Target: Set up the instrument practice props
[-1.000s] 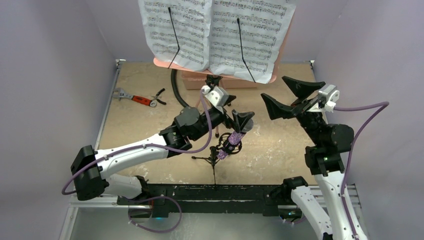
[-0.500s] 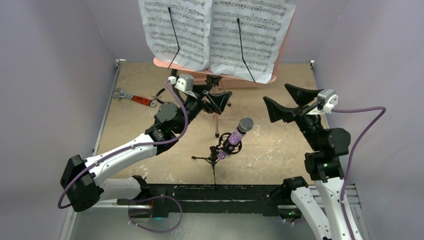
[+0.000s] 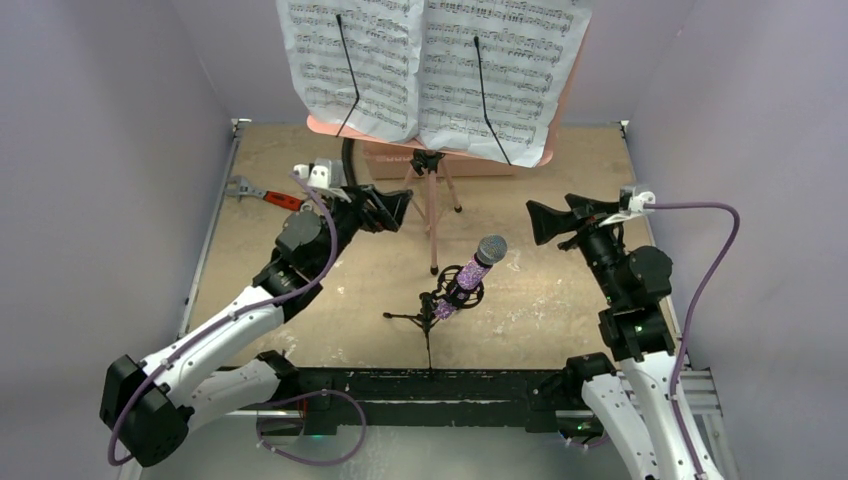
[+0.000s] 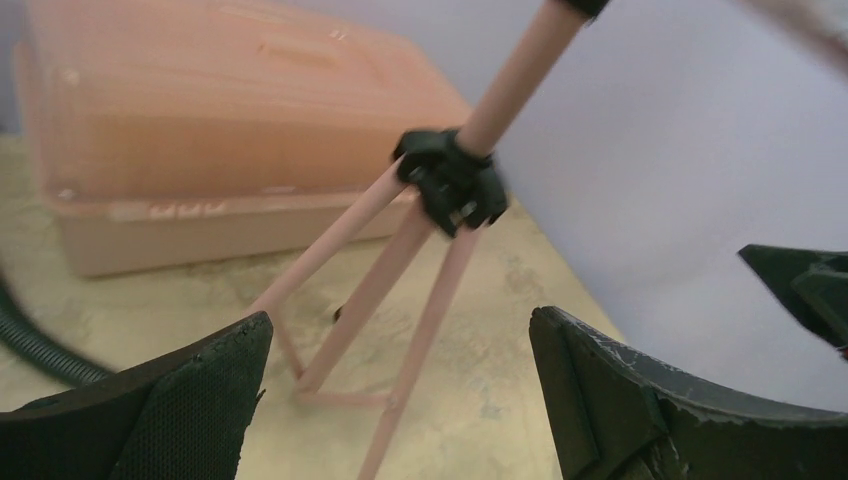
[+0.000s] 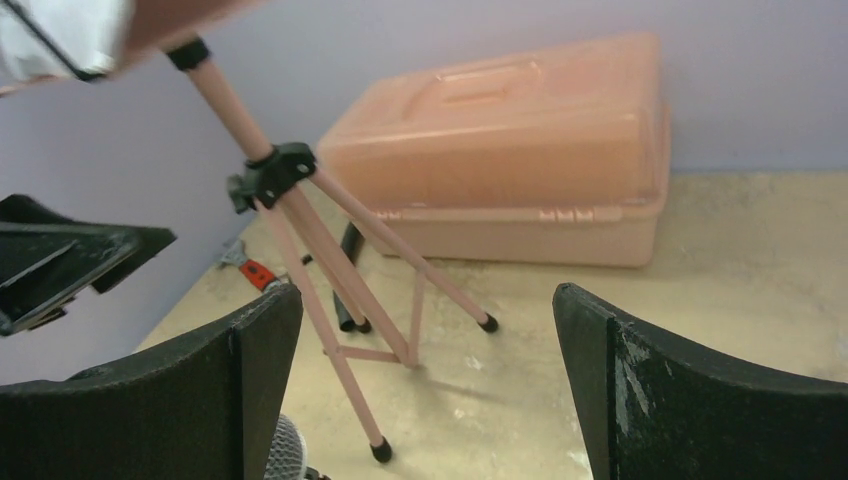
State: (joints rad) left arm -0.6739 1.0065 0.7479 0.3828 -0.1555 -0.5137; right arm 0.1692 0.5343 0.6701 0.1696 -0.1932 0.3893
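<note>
- Two white sheet-music pages (image 3: 432, 70) lie side by side on the pink music stand (image 3: 433, 205), each held under a thin black wire arm.
- The stand is upright on its tripod legs at the back middle of the tabletop (image 3: 560, 300), just in front of a pink translucent plastic box (image 5: 520, 150).
- The purple glittery microphone (image 3: 470, 275), grey head up and tilted to the right, sits in the small black tripod mic stand (image 3: 425, 318), nearer the arms than the music stand.
- The left gripper (image 4: 400, 325) hovers left of the pink legs, jaws spread wide and empty.
- The right gripper (image 5: 425, 295) hovers right of the legs, also wide apart and holding nothing.
- A red-handled wrench (image 3: 255, 192) lies at the left edge, and a black hose (image 3: 347, 165) curves beside the box.
</note>
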